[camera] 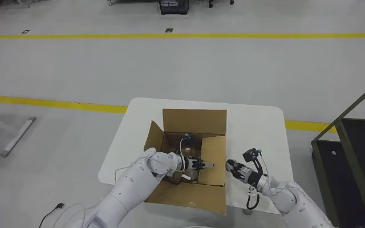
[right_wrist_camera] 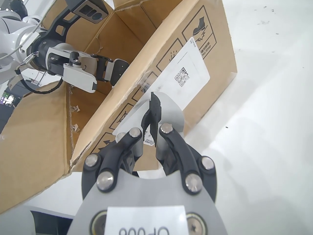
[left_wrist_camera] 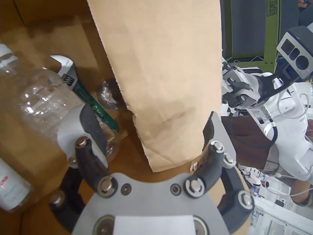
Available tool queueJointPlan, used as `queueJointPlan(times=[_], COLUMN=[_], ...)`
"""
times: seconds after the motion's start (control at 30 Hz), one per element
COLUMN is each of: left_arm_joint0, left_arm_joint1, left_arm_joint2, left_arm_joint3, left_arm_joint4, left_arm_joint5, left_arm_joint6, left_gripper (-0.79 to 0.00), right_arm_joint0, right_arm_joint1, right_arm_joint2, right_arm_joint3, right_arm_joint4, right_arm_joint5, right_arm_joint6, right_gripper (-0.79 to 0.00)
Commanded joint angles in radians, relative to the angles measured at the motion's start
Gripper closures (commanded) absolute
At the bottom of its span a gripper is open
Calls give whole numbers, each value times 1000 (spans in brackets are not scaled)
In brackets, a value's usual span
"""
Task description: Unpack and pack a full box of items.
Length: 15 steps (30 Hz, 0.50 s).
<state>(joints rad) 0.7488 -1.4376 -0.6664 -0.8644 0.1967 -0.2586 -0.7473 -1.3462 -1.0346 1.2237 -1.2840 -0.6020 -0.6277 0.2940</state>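
Our left gripper (left_wrist_camera: 150, 121) hangs inside the box (camera: 194, 121), fingers spread wide, one above the clear bottle (left_wrist_camera: 36, 103), the other past the side flap (left_wrist_camera: 159, 62). That bottle looks light, thin and slippery, so we'd squeeze its body gently. The wrench (left_wrist_camera: 82, 92) beside it looks heavy and stiff. Outside the box, the right gripper (right_wrist_camera: 153, 113) is pressed together, empty.
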Motion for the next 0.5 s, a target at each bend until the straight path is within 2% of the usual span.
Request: queueJointPlan(times=[0.0, 0.23, 0.47], left_arm_joint0=[-7, -20, -32], left_arm_joint1=[-7, -29, -33], left_arm_joint2=[3, -8, -47], left_arm_joint3=[16, 59, 60], left_arm_joint4=[-12, -122, -236], left_arm_joint5=[-8, -47, -94], left_arm_joint6=[-4, -48, -119], left_gripper=[-785, -785, -785], right_arm_joint0=[5, 19, 26], right_arm_joint1=[-2, -6, -7], right_arm_joint2=[-4, -15, -15], right_arm_joint3=[6, 18, 16], right_arm_joint4=[2, 4, 7], right_arm_joint5=[-2, -9, -14], right_arm_joint6=[-1, 3, 8], right_gripper=[0, 0, 0])
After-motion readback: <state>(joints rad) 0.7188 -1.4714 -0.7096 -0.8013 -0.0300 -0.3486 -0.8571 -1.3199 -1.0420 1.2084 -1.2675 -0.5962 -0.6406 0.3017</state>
